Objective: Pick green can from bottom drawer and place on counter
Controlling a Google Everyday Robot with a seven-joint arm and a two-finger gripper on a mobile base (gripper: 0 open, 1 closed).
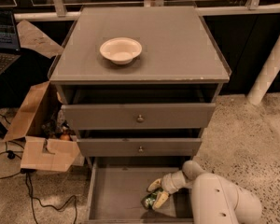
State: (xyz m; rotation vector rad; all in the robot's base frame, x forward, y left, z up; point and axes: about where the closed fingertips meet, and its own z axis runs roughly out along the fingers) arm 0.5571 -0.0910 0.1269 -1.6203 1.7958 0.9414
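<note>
Cardboard box (42, 139) stands just left of the cabinet, near the pulled-out bottom drawer (116, 195); the drawer's left floor is open room. Green can (150, 201) lies right of centre in the drawer, touching the lower of the gripper (157, 193) fingers, which are spread apart. Arm (219, 199) crowds the drawer's right front corner. Worktop (177, 45) above carries a cream bowl (121, 49) at left, its right side free.

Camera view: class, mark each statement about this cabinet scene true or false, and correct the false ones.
1. The green can lies inside the bottom drawer. True.
2. The cream bowl sits in the bottom drawer. False: the cream bowl stands on the counter.
3. The gripper is down in the bottom drawer, at the green can. True.
4. The bottom drawer is pushed shut. False: it is pulled out, its floor showing.
</note>
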